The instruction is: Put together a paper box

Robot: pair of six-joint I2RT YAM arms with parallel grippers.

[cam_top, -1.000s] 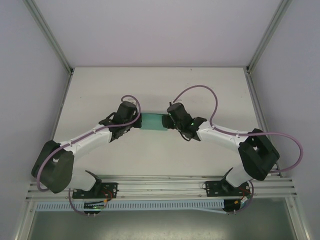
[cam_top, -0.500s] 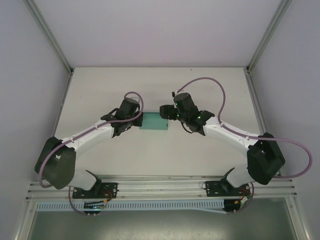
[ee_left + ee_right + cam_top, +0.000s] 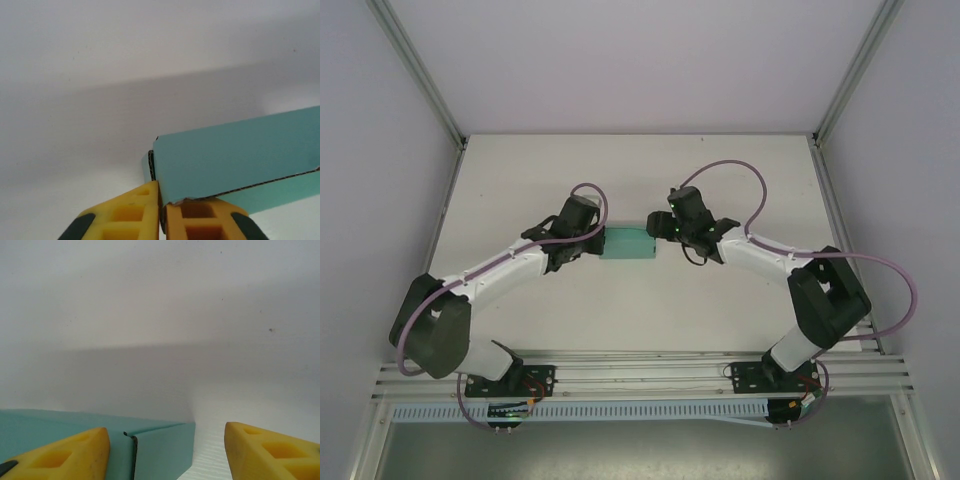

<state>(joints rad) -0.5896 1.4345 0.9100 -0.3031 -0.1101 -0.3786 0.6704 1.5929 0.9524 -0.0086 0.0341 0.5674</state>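
Since a second ago the right arm [image 3: 760, 262] has folded its elbow back toward its base. The right gripper [image 3: 658, 229] has come off the end of the paper box [image 3: 628, 243] and is released, fingers spread wide. In the right wrist view the box's corner lies in the gap between those fingers, clear of one; whether it touches the other I cannot tell. The left gripper [image 3: 161, 217] is clenched on the box's other end, pinching a thin edge of card where the side wall meets the end. A narrow dark seam shows there, so that end looks not quite shut. The box is held up off the worktop [image 3: 620, 180], midway between the two grippers. To do this step well, I judge the left should hold its pinch steady as an anchor. The right should come in square to its end, so it presses the flap home rather than shoving the light box sideways or creasing the thin wall.
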